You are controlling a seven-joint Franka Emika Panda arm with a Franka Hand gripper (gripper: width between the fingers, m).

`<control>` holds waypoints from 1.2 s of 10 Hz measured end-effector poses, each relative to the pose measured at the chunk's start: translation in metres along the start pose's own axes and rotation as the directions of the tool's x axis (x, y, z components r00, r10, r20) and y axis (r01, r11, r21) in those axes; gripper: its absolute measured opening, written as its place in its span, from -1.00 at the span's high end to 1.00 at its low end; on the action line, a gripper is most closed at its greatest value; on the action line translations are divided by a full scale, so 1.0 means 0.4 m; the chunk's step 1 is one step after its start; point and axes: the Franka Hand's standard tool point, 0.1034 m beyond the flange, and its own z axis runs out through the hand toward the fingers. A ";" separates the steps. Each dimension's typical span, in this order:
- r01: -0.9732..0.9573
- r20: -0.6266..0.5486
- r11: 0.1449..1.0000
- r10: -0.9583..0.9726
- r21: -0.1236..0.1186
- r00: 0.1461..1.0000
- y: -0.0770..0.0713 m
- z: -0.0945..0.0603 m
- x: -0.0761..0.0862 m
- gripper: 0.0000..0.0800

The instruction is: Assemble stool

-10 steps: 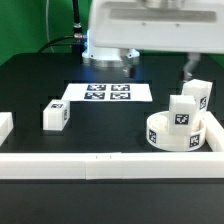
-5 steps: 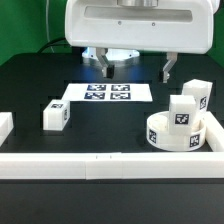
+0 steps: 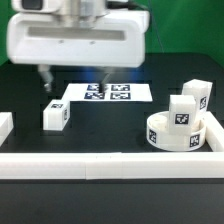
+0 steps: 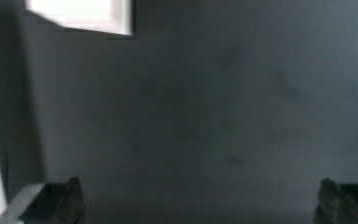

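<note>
Right, black table (image 3: 30, 85); gripper (image 4: 201, 202) over its exterior-view left half, jaws spread wide, gripping nothing; round seat (image 3: 178, 133) at the exterior view's right by the border rail (image 3: 100, 163); near leg (image 3: 183, 108) and far leg (image 3: 198, 95) standing in it; lone leg (image 3: 55, 115) well apart, leftward.
</note>
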 end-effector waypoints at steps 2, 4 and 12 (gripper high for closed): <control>-0.008 0.003 1.000 0.008 0.000 1.000 0.011 0.006 -0.002 -0.62; -0.011 0.005 1.000 0.011 0.001 1.000 0.014 0.009 -0.004 -0.62; -0.086 0.170 0.995 0.077 0.047 0.982 0.081 0.055 -0.074 -0.62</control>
